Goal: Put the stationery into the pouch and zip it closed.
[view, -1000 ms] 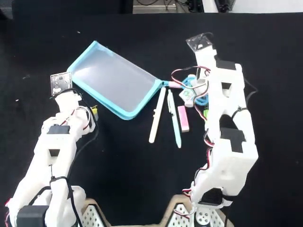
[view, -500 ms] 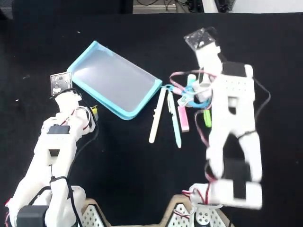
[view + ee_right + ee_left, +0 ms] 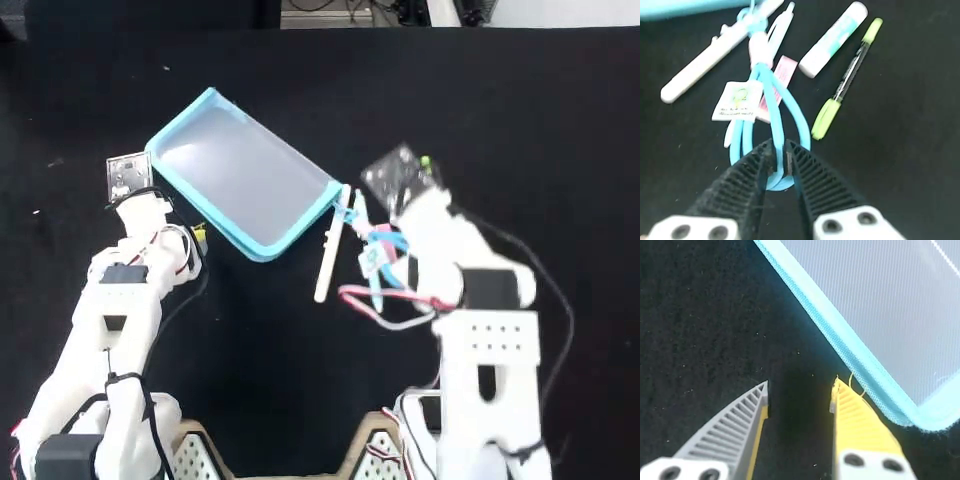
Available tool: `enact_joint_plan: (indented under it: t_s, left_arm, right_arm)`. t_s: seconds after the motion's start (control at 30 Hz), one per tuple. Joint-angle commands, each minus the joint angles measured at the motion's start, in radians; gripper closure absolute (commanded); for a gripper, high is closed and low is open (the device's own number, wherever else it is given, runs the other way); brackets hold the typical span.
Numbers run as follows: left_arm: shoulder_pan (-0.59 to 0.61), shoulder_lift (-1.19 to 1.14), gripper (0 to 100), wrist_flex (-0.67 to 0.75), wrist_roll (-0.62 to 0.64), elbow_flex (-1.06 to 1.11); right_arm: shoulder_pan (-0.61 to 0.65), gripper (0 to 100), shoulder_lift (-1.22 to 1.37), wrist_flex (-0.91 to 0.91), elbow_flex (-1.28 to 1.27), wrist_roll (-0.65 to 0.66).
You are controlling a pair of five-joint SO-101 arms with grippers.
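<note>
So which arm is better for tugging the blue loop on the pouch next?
Right. The right gripper is shut on the blue loop, which runs to a corner of the pouch. The left gripper sits open beside the pouch's edge, apart from the loop, so it probably suits steadying the pouch instead.

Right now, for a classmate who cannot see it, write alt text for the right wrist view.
The end effector is shut on a blue cord loop with a small tag. Beyond it on the black table lie a white pen, a pink eraser, a glue stick and a green pen.
</note>
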State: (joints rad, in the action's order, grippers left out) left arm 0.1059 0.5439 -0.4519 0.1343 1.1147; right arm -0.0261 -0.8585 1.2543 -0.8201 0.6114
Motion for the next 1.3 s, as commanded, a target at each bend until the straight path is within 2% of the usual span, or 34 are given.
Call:
enact_joint_plan:
  t_s: [0.0, 0.1, 0.2, 0.3, 0.43, 0.53, 0.9, 1.27]
  left_arm:
    - [-0.005, 0.005, 80, 0.017, 0.005, -0.002]
    - [-0.005, 0.005, 80, 0.017, 0.005, -0.004]
    - [-0.005, 0.005, 80, 0.017, 0.005, -0.004]
    - [-0.005, 0.005, 80, 0.017, 0.005, -0.004]
    - [-0.005, 0.005, 80, 0.017, 0.005, -0.005]
    - [-0.005, 0.005, 80, 0.017, 0.005, -0.002]
    - [-0.005, 0.005, 80, 0.017, 0.005, -0.004]
    - [-0.005, 0.005, 80, 0.017, 0.005, -0.005]
  right_arm:
    - [0.006, 89.8, -0.087, 0.002, -0.137, 0.035]
    - [0.006, 82.7, -0.087, 0.008, -0.171, 0.035]
    - [0.006, 82.5, -0.087, 0.008, -0.137, 0.018]
    - [0.026, 82.5, -0.085, -0.002, -0.070, -0.078]
    - [0.181, 82.5, -0.033, -0.112, -0.065, -0.199]
    - [0.232, 82.5, 0.079, -0.241, -0.074, -0.206]
    - [0.221, 82.5, 0.573, -0.753, -0.077, -0.198]
    - [0.221, 82.5, 0.785, -0.792, 0.010, -0.178]
